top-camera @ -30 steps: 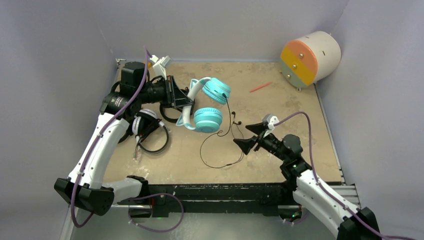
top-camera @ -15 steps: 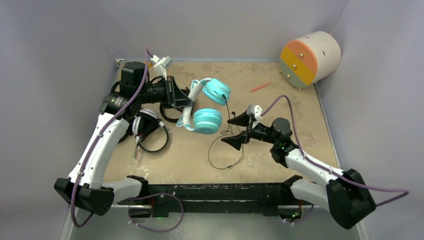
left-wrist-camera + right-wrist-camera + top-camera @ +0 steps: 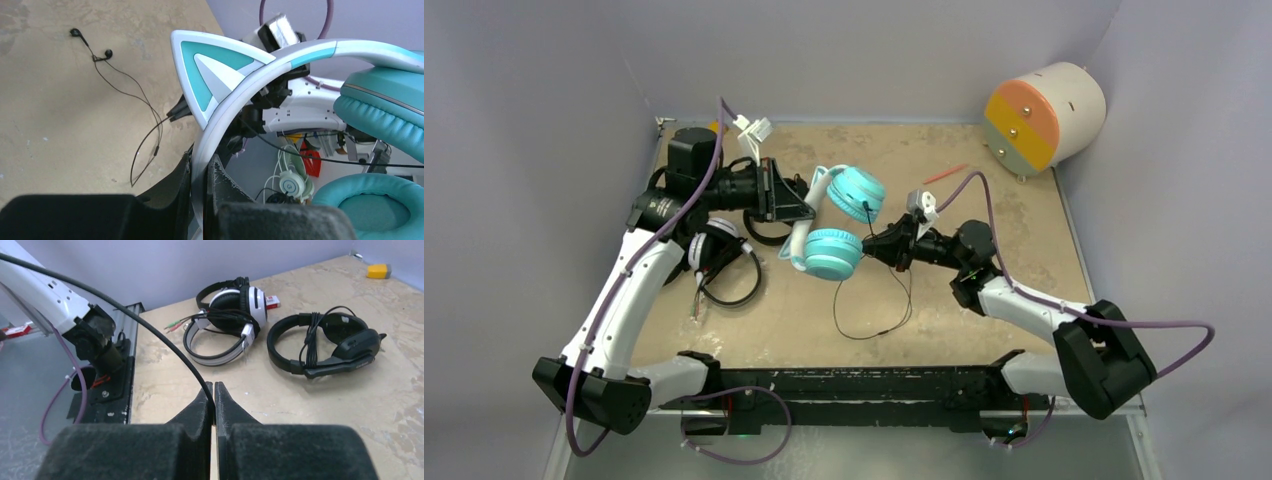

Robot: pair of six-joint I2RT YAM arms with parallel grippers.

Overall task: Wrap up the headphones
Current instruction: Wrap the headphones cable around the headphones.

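Observation:
The teal cat-ear headphones hang above the table's middle, and my left gripper is shut on their headband; the band sits squeezed between the jaws of the left gripper. My right gripper is just right of the lower ear cup, and in its wrist view the right gripper is shut on the thin black cable. The rest of that cable loops on the table. The white-and-black headphones and the all-black headphones lie at the left.
A cylinder with an orange and green face lies at the back right, with a thin red stick beside it. Black earbuds and their wire rest on the table. A small yellow block sits at the far left corner.
My right gripper has swung left to the teal headphones and closed on their cable. The left gripper has tilted the headphones slightly while keeping hold of the band.

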